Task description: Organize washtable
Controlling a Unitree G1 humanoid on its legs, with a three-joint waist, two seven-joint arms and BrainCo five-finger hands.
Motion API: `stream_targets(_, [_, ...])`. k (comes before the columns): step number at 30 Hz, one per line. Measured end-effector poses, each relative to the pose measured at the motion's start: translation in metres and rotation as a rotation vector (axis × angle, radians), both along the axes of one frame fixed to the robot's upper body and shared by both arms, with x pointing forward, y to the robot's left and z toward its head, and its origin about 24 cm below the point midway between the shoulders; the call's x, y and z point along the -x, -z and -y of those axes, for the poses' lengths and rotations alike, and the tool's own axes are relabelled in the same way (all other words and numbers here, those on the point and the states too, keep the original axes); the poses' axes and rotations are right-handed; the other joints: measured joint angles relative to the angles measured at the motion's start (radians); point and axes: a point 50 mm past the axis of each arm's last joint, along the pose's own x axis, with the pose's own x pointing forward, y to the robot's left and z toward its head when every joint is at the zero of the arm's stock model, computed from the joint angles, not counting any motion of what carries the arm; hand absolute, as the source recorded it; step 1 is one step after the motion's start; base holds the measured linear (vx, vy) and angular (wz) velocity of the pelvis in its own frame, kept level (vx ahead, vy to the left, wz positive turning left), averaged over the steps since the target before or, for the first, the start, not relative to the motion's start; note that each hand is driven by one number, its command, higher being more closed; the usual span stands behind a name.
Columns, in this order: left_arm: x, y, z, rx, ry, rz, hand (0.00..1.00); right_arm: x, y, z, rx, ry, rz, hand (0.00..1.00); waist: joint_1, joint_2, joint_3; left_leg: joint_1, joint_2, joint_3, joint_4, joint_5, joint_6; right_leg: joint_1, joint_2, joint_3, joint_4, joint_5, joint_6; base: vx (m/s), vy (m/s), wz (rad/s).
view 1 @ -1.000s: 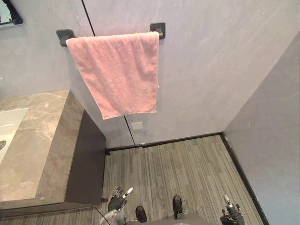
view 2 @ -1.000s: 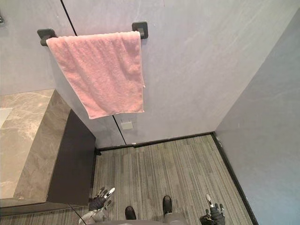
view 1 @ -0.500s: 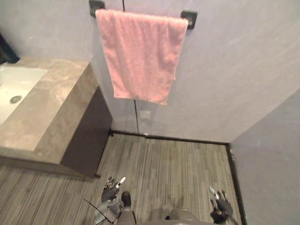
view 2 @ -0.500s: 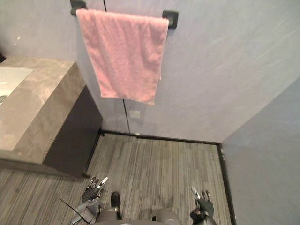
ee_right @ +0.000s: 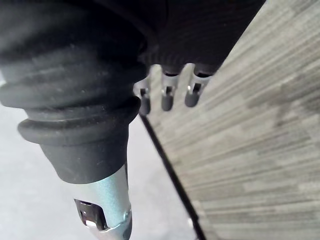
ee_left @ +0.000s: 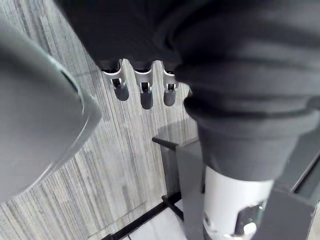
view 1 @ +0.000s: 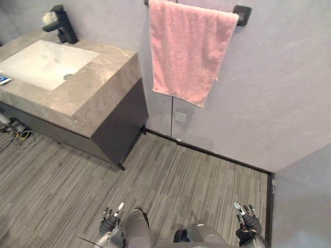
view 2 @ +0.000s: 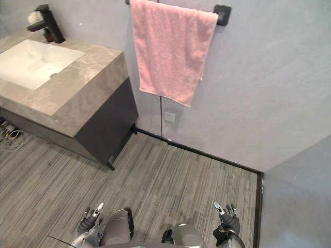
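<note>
A marble washtable (view 1: pixel 98 88) with a white sink (view 1: pixel 44 57) and a black tap (view 1: pixel 61 23) stands at the upper left against the grey wall. A small blue item (view 1: pixel 4 80) lies at its left edge. A pink towel (view 1: pixel 189 49) hangs from a black rail (view 1: pixel 242 13) on the wall to its right. My left hand (view 1: pixel 110 223) hangs low over the floor, fingers straight and empty. My right hand (view 1: pixel 245 222) hangs at the lower right, likewise open and empty, far from the washtable.
Grey striped flooring (view 1: pixel 170 170) spreads between me and the wall. A dark cabinet (view 1: pixel 121 126) sits under the washtable. Loose cables (view 1: pixel 15 135) lie on the floor at the far left. A wall corner (view 1: pixel 269 173) closes the right side, with a socket (view 1: pixel 180 117) below the towel.
The camera has swung left and pulled back, so the sink, tap and more floor have come into view. Both hands still hang open at my sides.
</note>
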Motion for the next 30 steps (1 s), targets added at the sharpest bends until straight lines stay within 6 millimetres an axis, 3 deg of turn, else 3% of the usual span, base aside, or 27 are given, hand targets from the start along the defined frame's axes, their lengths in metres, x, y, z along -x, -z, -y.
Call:
stream_targets(1, [-0.009,-0.003,0.002,0.0,0.014,0.023,0.0,0.002,0.001,-0.001,-0.002,0.002,-0.005,0.0,-0.006,0.001,-0.004,0.063,0.053,0.057,0.061,-0.025,0.01,-0.006,-0.019,-0.055,-0.013,0.008,0.004,-0.05,0.03,1.05])
stream_targets(4, [-0.022,-0.007,0.003,-0.011,0.037,0.056,0.0,0.012,0.003,0.001,0.001,0.028,-0.028,0.0,-0.038,0.01,-0.025,0.212,0.125,0.146,0.037,-0.028,0.016,-0.016,-0.066,-0.175,-0.013,0.008,0.005,-0.07,0.064,1.45])
stream_targets(6, [-0.038,-0.013,0.011,-0.01,0.078,0.101,0.0,0.025,0.005,0.006,0.004,0.084,-0.052,0.0,-0.075,0.033,-0.08,0.282,0.16,0.206,-0.041,-0.006,-0.005,-0.067,-0.122,-0.282,0.016,0.009,0.006,-0.08,0.153,1.89])
stream_targets(7, [-0.051,-0.017,0.02,-0.003,0.123,0.131,0.0,0.032,0.006,0.011,0.005,0.136,-0.064,0.0,-0.101,0.05,-0.095,0.322,0.17,0.229,-0.137,0.051,-0.013,-0.089,-0.169,-0.333,0.052,0.009,0.006,-0.08,0.215,1.96])
stream_targets(8, [-0.057,-0.019,0.024,-0.001,0.151,0.144,0.0,0.034,0.006,0.012,0.001,0.162,-0.066,0.0,-0.121,0.053,-0.097,0.33,0.163,0.268,-0.209,0.103,-0.024,-0.095,-0.199,-0.352,0.073,0.009,0.006,-0.09,0.258,2.25])
stream_targets(9, [-0.063,-0.022,0.032,0.005,0.191,0.158,0.0,0.042,0.009,0.014,-0.008,0.202,-0.087,0.0,-0.135,0.048,-0.107,0.344,0.116,0.278,-0.323,0.108,-0.058,-0.098,-0.248,-0.369,0.112,0.014,0.014,-0.07,0.212,1.71])
stream_targets(10, [-0.063,-0.021,0.035,0.003,0.206,0.155,0.0,0.047,0.012,0.013,-0.016,0.213,-0.107,0.0,-0.138,0.041,-0.126,0.357,0.086,0.27,-0.376,0.106,-0.061,-0.107,-0.27,-0.369,0.123,0.021,0.022,-0.08,0.369,1.75])
stream_targets(11, [-0.064,-0.021,0.038,0.002,0.227,0.155,0.0,0.051,0.015,0.01,-0.03,0.227,-0.125,0.0,-0.137,0.039,-0.157,0.354,0.059,0.264,-0.454,0.088,-0.09,-0.115,-0.288,-0.364,0.11,0.04,0.053,-0.07,0.371,1.22])
stream_targets(12, [-0.064,-0.022,0.039,-0.003,0.236,0.158,0.0,0.046,0.014,0.01,-0.037,0.233,-0.107,0.0,-0.132,0.055,-0.165,0.349,0.052,0.265,-0.504,0.046,-0.153,-0.124,-0.296,-0.364,0.117,0.052,0.071,-0.06,0.442,0.99])
stream_targets(14, [-0.066,-0.023,0.038,-0.008,0.242,0.16,0.0,0.027,0.011,0.01,-0.044,0.236,-0.062,0.0,-0.139,0.073,-0.172,0.35,0.002,0.271,-0.623,0.013,-0.2,-0.167,-0.338,-0.379,0.15,0.068,0.098,-0.06,0.423,0.7])
stream_targets(15, [-0.069,-0.024,0.039,-0.008,0.248,0.167,0.0,0.022,0.01,0.011,-0.046,0.247,-0.055,0.0,-0.136,0.077,-0.168,0.357,-0.04,0.27,-0.691,0.014,-0.2,-0.174,-0.365,-0.38,0.147,0.091,0.118,-0.08,0.371,0.65])
stream_targets(17, [-0.065,-0.022,0.038,-0.01,0.251,0.158,0.0,0.019,0.009,0.013,-0.047,0.269,-0.045,0.0,-0.131,0.09,-0.161,0.381,-0.077,0.266,-0.738,0.013,-0.199,-0.15,-0.383,-0.371,0.114,0.147,0.131,-0.05,0.299,0.41])
stream_targets(18, [-0.06,-0.02,0.034,-0.02,0.248,0.14,0.0,0.019,0.009,0.013,-0.046,0.272,-0.048,0.0,-0.124,0.094,-0.157,0.387,-0.086,0.268,-0.713,0.013,-0.198,-0.119,-0.379,-0.35,0.061,0.209,0.132,-0.01,0.286,0.24])
stream_targets(19, [-0.058,-0.02,0.029,-0.043,0.252,0.131,0.0,0.015,0.009,0.01,-0.052,0.27,-0.043,0.0,-0.107,0.079,-0.141,0.349,-0.084,0.27,-0.62,-0.009,-0.17,-0.087,-0.377,-0.33,-0.001,0.27,0.135,-0.03,0.219,0.19])
stream_targets(20, [-0.06,-0.021,0.025,-0.062,0.253,0.136,0.0,0.01,0.007,0.008,-0.055,0.262,-0.027,0.0,-0.103,0.066,-0.131,0.313,-0.106,0.255,-0.613,-0.059,-0.161,-0.06,-0.385,-0.307,-0.056,0.321,0.161,-0.11,0.255,0.28])
stream_targets(21, [-0.061,-0.023,0.024,-0.075,0.26,0.141,0.0,0.007,0.003,0.013,-0.034,0.262,-0.009,0.0,-0.1,0.096,-0.135,0.309,-0.14,0.227,-0.762,0.012,-0.14,-0.058,-0.381,-0.286,-0.078,0.359,0.19,-0.17,0.297,0.1])
stream_targets(22, [-0.063,-0.025,0.02,-0.1,0.265,0.144,0.0,-0.002,0.002,0.013,-0.04,0.25,0.009,0.0,-0.085,0.087,-0.112,0.313,-0.157,0.243,-0.763,0.072,-0.076,-0.094,-0.386,-0.191,-0.065,0.348,0.225,-0.15,0.249,-0.05])
stream_targets(23, [-0.061,-0.025,0.013,-0.114,0.248,0.136,0.0,-0.006,0.002,0.008,-0.055,0.232,0.013,0.0,-0.08,0.1,-0.105,0.302,-0.152,0.242,-0.751,0.07,-0.074,-0.108,-0.353,-0.117,-0.098,0.328,0.242,-0.1,0.142,-0.09])
stream_targets(25, [-0.061,-0.028,-0.001,-0.159,0.232,0.145,0.0,-0.017,0.001,-0.007,-0.082,0.16,0.033,0.0,-0.081,0.099,-0.092,0.284,-0.14,0.214,-0.749,0.069,-0.063,-0.108,-0.192,0.13,-0.177,0.303,0.229,-0.08,0.044,0.35])
stream_targets(27, [-0.059,-0.03,-0.003,-0.158,0.203,0.156,0.0,-0.021,-0.002,-0.009,-0.081,0.142,0.054,0.0,-0.076,0.06,-0.091,0.297,-0.172,0.199,-0.745,0.057,-0.047,-0.091,-0.166,0.173,-0.157,0.274,0.213,-0.03,0.01,0.3])
stream_targets(29, [-0.053,-0.026,0.004,-0.133,0.188,0.144,0.0,-0.026,-0.007,-0.012,-0.079,0.109,0.086,0.0,-0.084,0.061,-0.084,0.291,-0.163,0.177,-0.716,0.043,-0.05,-0.08,-0.155,0.186,-0.129,0.269,0.221,-0.02,-0.018,0.27])
stream_targets(30, [-0.053,-0.026,0.01,-0.116,0.189,0.148,0.0,-0.023,-0.006,-0.014,-0.082,0.092,0.082,0.0,-0.084,0.068,-0.084,0.291,-0.158,0.157,-0.715,0.047,-0.053,-0.07,-0.148,0.176,-0.137,0.26,0.205,0.01,-0.084,0.32])
